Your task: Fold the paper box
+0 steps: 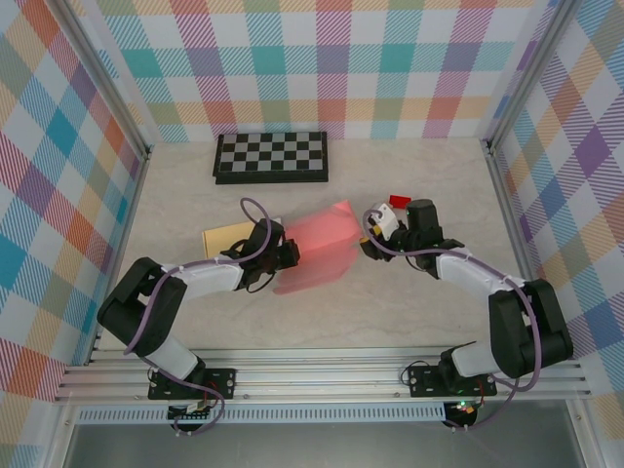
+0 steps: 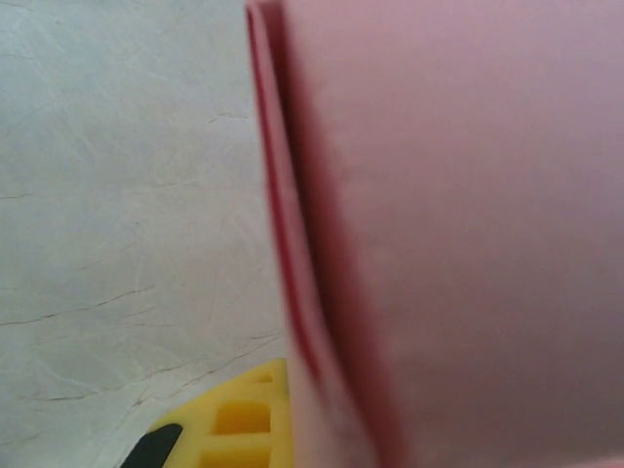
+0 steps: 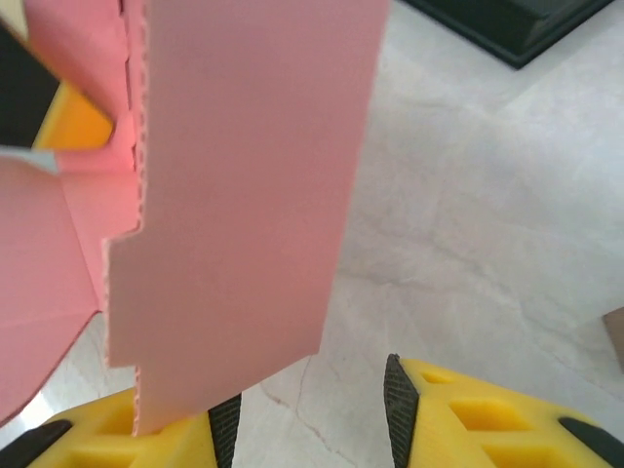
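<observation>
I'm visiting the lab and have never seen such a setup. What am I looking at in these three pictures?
Two robot arms are bolted at the near edge of a table. The wide picture looks down from above. The other two come from a camera on each wrist. On the table lie a chessboard, a tan card sheet and a small red item. The left gripper is pinched shut on the pink paper box, which is only partly folded. The right gripper stands open, close to one of its panels.

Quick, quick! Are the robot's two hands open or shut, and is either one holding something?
Left gripper: shut, pinching the pink paper box.
Right gripper: open, its fingers apart beside the box, gripping nothing.
</observation>
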